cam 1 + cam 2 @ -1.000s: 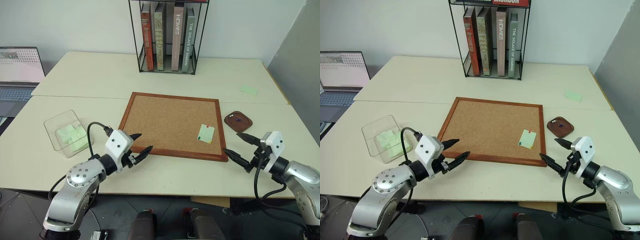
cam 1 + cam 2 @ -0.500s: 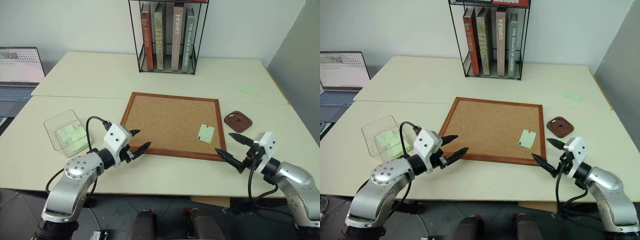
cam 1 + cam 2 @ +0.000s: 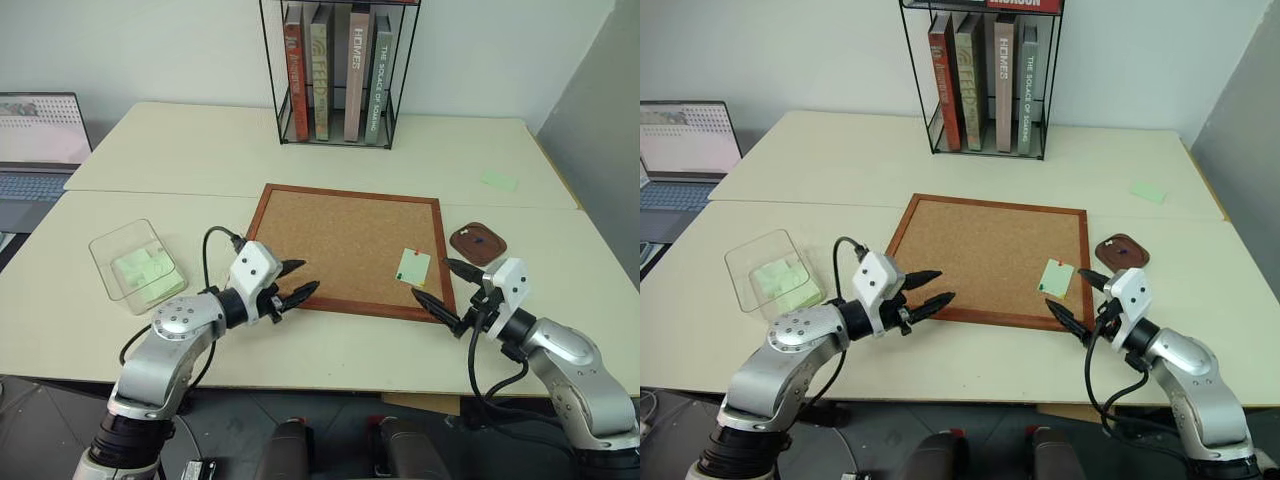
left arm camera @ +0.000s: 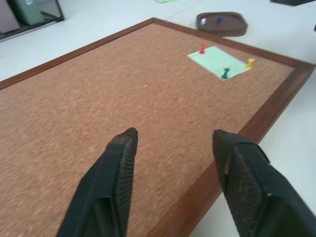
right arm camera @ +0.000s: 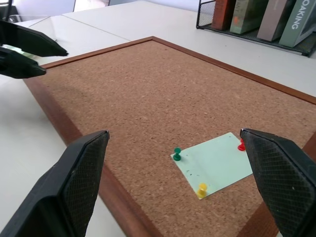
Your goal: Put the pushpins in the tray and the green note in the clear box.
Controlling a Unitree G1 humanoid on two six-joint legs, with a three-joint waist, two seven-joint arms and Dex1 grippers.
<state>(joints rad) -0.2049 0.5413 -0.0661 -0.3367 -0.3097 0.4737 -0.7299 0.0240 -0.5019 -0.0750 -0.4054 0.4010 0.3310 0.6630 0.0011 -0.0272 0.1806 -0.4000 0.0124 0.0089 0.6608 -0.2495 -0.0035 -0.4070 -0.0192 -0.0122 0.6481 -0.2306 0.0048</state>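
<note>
Up close, green note (image 5: 216,163), red, green, yellow pushpins (image 5: 177,153) distinct

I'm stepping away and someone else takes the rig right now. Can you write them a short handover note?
Left gripper: open, empty, over the near left edge of the cork board.
Right gripper: wide open, empty, at the board's near right corner, close to the green note.
The note is held to the board by three pushpins: red, green, yellow.
Tray: right of the board, a small blue thing inside.
Clear box: left, already holding green notes.
Left: pull all pins, tray them, box the note.
</note>
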